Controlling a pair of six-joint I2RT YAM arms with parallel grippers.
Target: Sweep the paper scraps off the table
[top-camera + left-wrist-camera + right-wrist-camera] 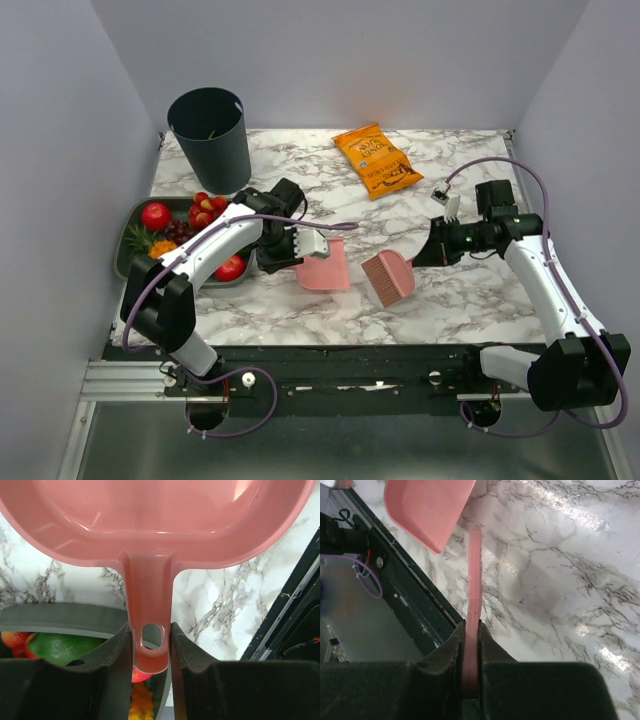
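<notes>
My left gripper (300, 245) (151, 640) is shut on the handle of a pink dustpan (325, 268) (150, 520), which sits at mid-table with its pan toward the right. The pan's inside shows only bare pink plastic. My right gripper (430, 252) (471, 630) is shut on the thin handle of a pink brush (388, 277) (474, 570). The brush head lies just right of the dustpan. No paper scraps show on the marble table (450, 300) in any view.
A dark bin (212, 140) stands at the back left. An orange snack bag (377, 160) lies at the back centre. A dark grey fruit tray (125, 245) (60, 620) with toy fruits sits at the left, under my left arm. The black front edge (415, 605) is near.
</notes>
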